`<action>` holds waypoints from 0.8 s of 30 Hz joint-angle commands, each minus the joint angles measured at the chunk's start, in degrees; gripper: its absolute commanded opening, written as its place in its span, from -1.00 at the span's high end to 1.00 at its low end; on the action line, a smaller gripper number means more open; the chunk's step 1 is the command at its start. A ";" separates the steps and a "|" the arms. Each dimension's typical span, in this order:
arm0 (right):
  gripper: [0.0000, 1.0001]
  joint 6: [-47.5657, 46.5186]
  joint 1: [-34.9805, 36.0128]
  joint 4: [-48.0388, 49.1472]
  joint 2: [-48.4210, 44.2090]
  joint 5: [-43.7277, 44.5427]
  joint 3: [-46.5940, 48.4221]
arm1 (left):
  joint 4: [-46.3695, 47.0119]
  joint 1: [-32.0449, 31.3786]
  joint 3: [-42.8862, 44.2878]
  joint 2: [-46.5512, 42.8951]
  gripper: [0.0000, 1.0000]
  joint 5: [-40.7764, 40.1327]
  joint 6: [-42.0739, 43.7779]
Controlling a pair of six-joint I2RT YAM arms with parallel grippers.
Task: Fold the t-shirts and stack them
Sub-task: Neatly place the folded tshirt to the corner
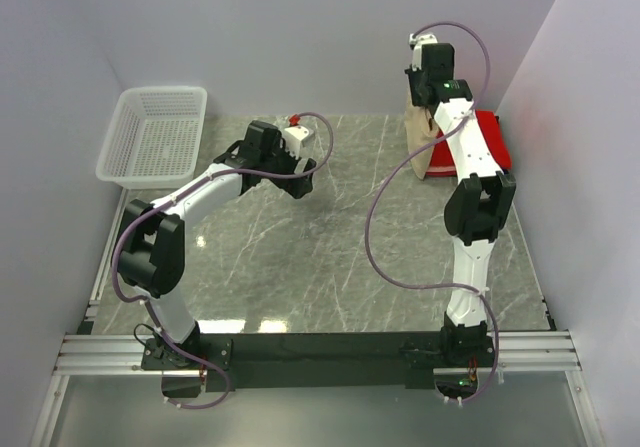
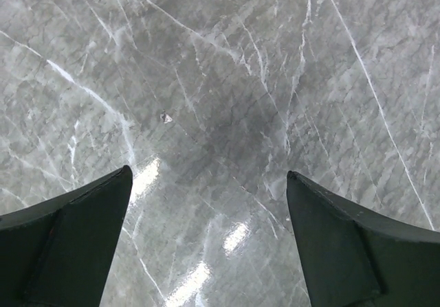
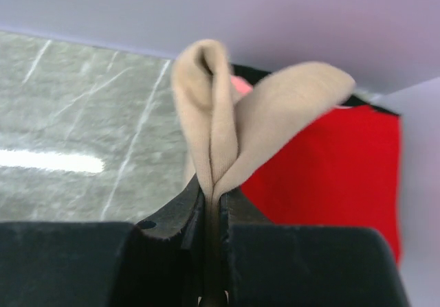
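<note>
Pinched shut, right jaws clamp a fold of the tan t-shirt (image 3: 275, 115) — cloth bunched up between them, hanging from them at the far right of the table (image 1: 330, 237). Red t-shirt (image 3: 330, 169) lies flat just to the right of it, by the right wall. Left jaws gape wide, holding nothing — poised over the grey marble top. White mesh basket (image 1: 155, 132) sits far left.

Right of basket (image 1: 155, 132), table (image 1: 330, 237) lies bare and passable up to red t-shirt (image 1: 492, 139) and hanging tan t-shirt (image 1: 418, 132), both near side wall (image 1: 590, 117).
</note>
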 commanded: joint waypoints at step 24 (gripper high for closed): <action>1.00 -8.29 -1.18 -4.99 -5.45 2.12 8.96 | -0.29 -0.06 2.15 1.86 -0.99 1.21 -3.68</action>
